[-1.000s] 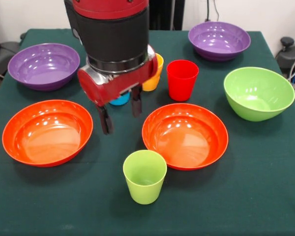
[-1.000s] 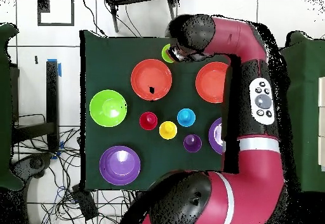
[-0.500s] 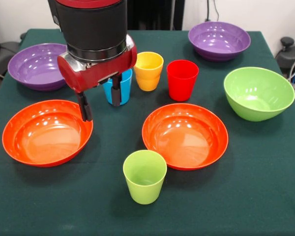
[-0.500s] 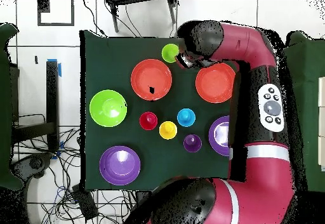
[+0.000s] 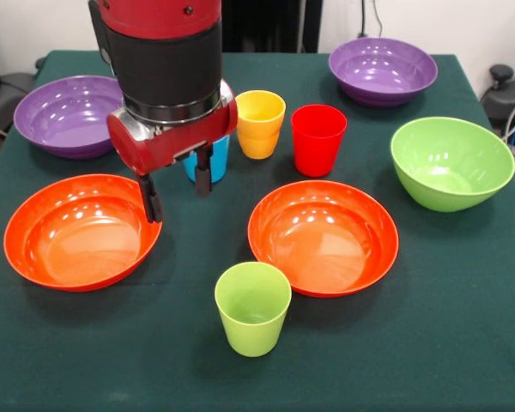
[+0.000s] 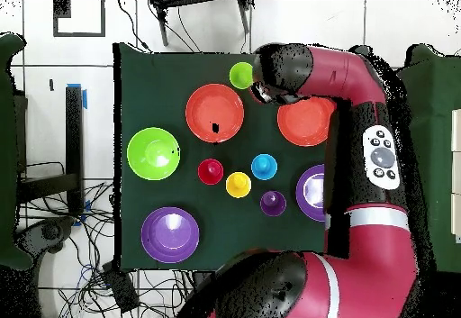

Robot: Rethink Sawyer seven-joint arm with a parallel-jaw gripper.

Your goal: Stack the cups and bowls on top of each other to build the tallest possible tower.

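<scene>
The released pincer (image 5: 177,183) hangs at the left orange bowl's (image 5: 81,230) rim; descending misaligned could tip it.

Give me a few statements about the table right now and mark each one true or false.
1. The gripper is open and holds nothing. True.
2. The light green plastic cup sits inside the orange plastic bowl beside it. False: it stands on the green tablecloth, just outside that bowl's rim.
3. The red plastic cup and the yellow plastic cup stand upright next to each other. True.
4. A cup rests in the deep light green plastic bowl. False: that bowl is empty.
5. One gripper finger hangs over the rim of the other orange plastic bowl. True.
</scene>
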